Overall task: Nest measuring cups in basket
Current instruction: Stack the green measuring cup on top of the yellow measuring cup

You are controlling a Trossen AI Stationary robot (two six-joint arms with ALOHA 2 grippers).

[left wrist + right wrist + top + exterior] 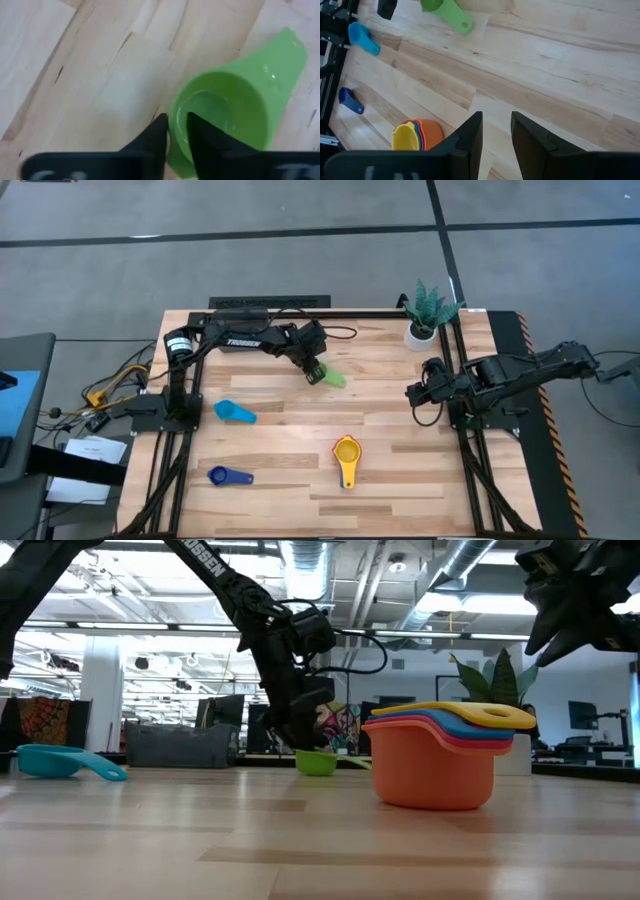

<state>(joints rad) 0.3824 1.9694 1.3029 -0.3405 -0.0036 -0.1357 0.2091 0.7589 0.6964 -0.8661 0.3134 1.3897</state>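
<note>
left end effector pinching green cup rim | potted plant near

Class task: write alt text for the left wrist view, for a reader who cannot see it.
The left pincer pinches the rim of a green measuring cup, one finger inside the bowl and the other outside. The cup sits on a light wooden table, its flat handle pointing away from the pincer.

Light wood planks, pale grain, are seen on the desk. A bright green cup is pinched by the black left gripper. Lt blue cup and dk blue cup are noted. Stacked cups: yellow over red and orange. White pot, green plant.
</note>
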